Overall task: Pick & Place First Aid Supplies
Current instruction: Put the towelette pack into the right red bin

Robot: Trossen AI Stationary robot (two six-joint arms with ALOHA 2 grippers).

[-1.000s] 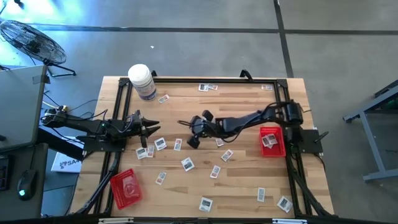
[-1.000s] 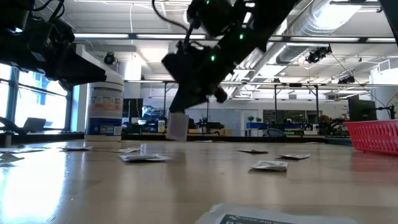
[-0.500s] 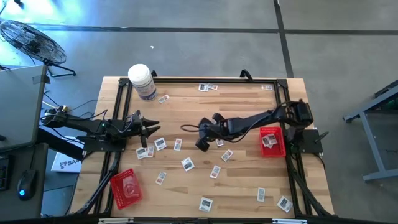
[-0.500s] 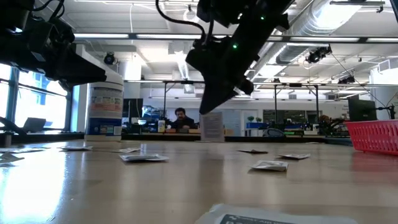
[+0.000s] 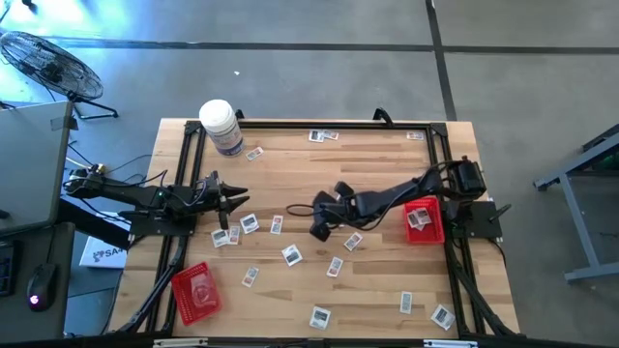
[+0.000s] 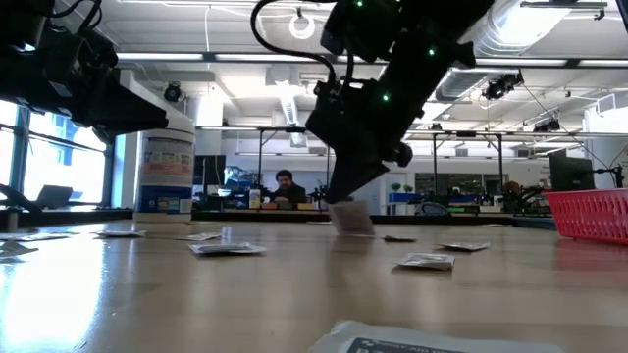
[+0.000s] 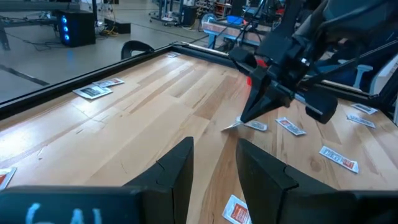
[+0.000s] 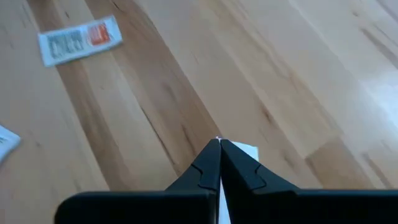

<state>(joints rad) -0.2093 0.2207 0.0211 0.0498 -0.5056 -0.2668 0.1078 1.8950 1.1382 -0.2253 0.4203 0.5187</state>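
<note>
Several small white packets (image 5: 291, 254) lie flat, scattered over the wooden table. My right gripper (image 5: 318, 232) reaches from the table's right side to its middle and is shut on one white packet (image 6: 351, 220). That packet also shows in the left wrist view, packet (image 7: 234, 126). My left gripper (image 5: 242, 198) waits open above the table's left part, near packets (image 5: 250, 223), touching nothing. Its fingers frame a gap in its own wrist view, left gripper (image 7: 214, 165). My right gripper pinches the packet's upper edge (image 8: 242, 150) between its two shut fingers (image 8: 208, 163), coming from above and slanting down toward the table's left. The packet hangs tilted below the fingertips. Its lower corner (image 7: 227, 128) is at the table surface; whether it touches, I cannot tell.
A red tray (image 5: 423, 219) with packets sits by the right edge, another red tray (image 5: 196, 290) at the near left corner. A large white jar (image 5: 221, 126) stands at the far left. Black rails frame the table. A person shows far behind the table (image 6: 285, 186).
My right gripper has moved toward the table's right and near edges and has come down, staying shut on the packet. The packet, first hanging upright well above the wood, is now tilted with its lower corner down at the table.
</note>
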